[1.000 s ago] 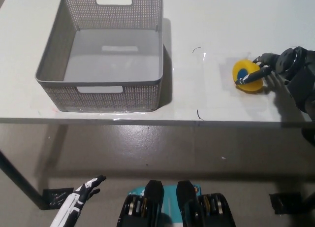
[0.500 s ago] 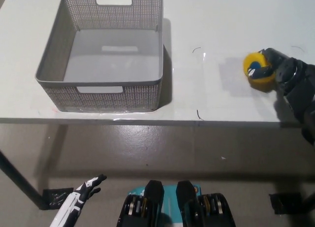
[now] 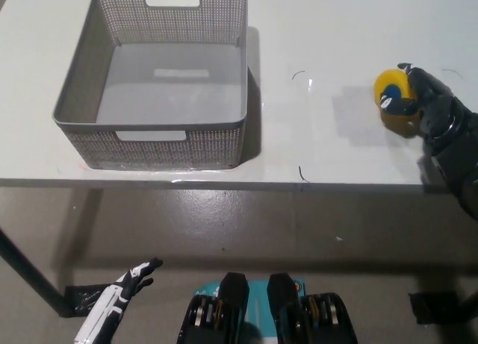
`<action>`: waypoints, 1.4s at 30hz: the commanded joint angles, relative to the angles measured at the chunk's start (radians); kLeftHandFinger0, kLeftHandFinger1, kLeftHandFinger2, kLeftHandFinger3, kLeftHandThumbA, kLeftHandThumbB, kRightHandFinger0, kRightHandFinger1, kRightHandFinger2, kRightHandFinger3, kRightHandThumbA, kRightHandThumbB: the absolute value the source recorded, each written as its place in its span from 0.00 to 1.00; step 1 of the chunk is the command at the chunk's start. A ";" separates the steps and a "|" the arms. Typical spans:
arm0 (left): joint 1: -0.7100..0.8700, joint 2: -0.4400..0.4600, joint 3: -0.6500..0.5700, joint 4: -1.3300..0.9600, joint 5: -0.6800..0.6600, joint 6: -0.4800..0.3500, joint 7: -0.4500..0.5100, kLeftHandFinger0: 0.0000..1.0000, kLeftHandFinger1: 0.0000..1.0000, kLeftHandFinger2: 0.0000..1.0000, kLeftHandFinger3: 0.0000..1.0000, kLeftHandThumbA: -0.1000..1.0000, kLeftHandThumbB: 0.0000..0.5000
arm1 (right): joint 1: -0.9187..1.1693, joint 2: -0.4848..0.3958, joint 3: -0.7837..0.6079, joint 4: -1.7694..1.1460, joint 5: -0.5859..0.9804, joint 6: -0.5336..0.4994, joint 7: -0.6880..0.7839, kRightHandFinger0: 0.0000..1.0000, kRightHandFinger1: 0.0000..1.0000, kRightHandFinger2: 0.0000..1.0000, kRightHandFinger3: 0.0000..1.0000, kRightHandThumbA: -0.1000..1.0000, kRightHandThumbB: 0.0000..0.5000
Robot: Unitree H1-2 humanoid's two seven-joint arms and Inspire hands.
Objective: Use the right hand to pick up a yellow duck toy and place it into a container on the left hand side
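Head view: black right hand (image 3: pixel 429 109) closed around yellow duck toy (image 3: pixel 394 98), far right of the grey mesh basket (image 3: pixel 158 135) on the white worktop (image 3: pixel 321 150). White left hand (image 3: pixel 123 293) resting low, below the basket, with fingers apart, holding nothing.

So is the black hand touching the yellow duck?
Touching. The head view shows the right hand wrapped around the yellow duck, black fingers lying across it.
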 commanded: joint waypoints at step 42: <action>-0.002 0.020 -0.004 -0.038 0.006 0.015 -0.020 1.00 1.00 1.00 1.00 1.00 0.57 | -0.330 0.344 -0.042 -0.245 0.011 -0.239 -0.248 0.00 0.23 0.59 0.75 0.00 0.40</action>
